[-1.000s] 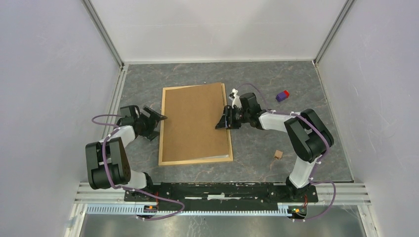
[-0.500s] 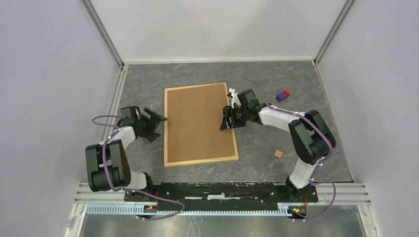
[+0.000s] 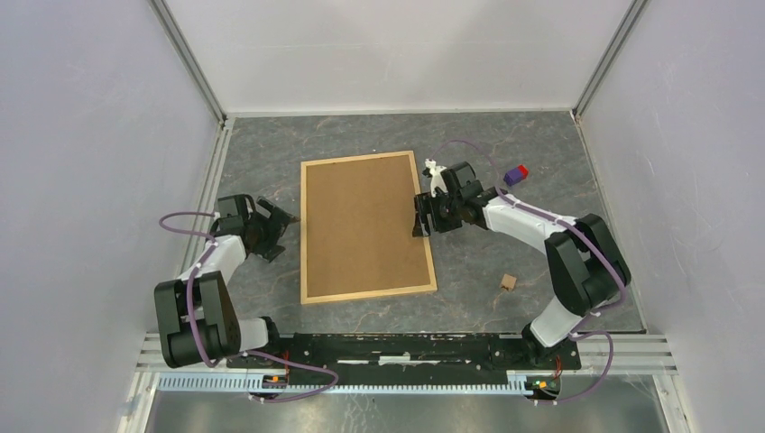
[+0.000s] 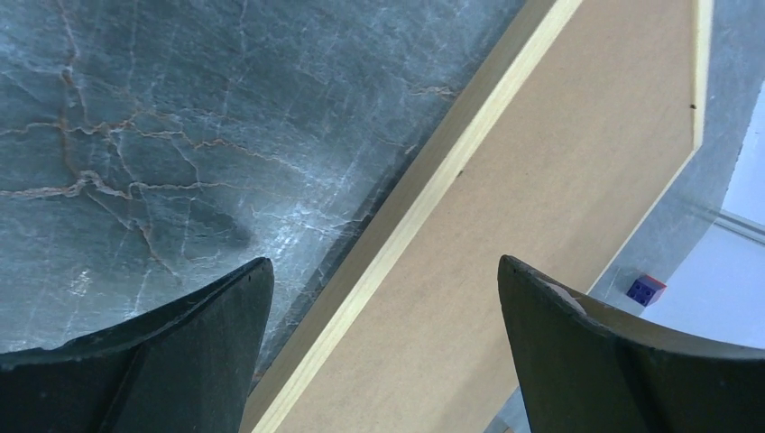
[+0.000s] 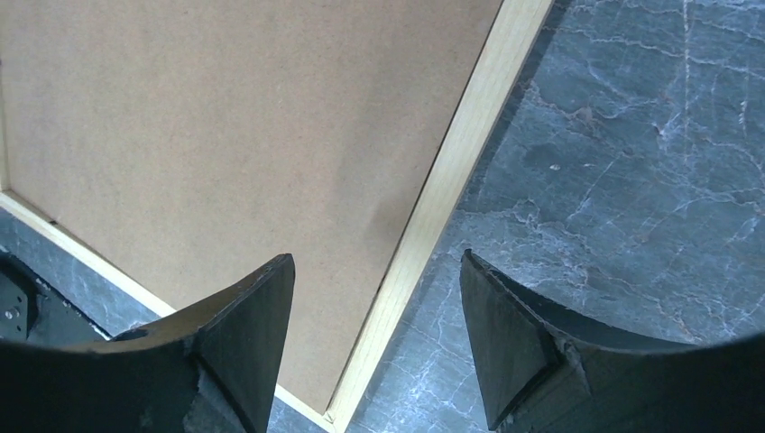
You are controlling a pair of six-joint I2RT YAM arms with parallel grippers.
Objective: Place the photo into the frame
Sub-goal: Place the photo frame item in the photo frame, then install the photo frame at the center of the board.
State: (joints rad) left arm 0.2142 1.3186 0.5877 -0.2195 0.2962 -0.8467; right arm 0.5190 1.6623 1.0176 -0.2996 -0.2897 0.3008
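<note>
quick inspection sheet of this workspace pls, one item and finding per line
surface: grey marbled table top, no spills seen
job's things: frame lying flat, brown back up; photo nothing seen
clutter: purple and red block and wooden cube, both right of the frame
grippers: left gripper jaws open, empty, at the frame's left edge; right gripper jaws open over its right edge
cables: purple cables loop along both arms, clear of the frame
surroundings: white walls; metal rail at the near edge
</note>
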